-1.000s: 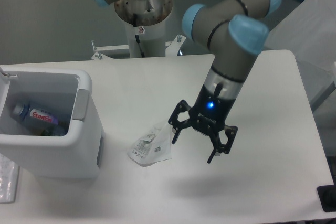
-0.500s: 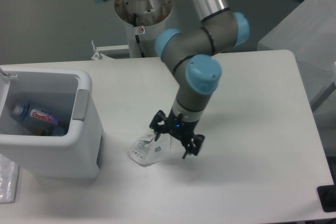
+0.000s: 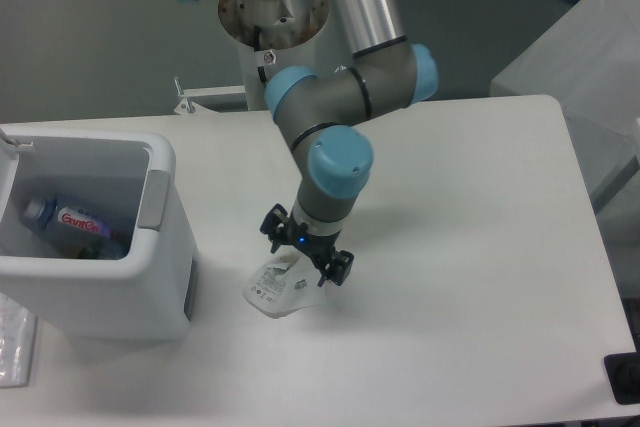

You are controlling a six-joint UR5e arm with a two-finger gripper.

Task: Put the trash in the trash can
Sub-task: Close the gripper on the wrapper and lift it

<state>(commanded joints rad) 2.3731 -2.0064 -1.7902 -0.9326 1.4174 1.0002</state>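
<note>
A crumpled clear-white wrapper with printing lies on the white table, a little right of the trash can. My gripper is down over the wrapper's upper right part, its fingers spread open on either side. A crushed bottle with a red-and-blue label lies inside the trash can, which is a light grey-white bin with a darker flap on its right rim.
The arm's base column stands at the table's back edge. A grey-white surface rises past the right rear corner. A dark object sits at the lower right edge. Clear plastic lies left of the bin.
The arm has swung left and lowered. My gripper went from hovering right of the wrapper to sitting directly over it. Its fingers stay open. The wrapper and bottle have not moved.
</note>
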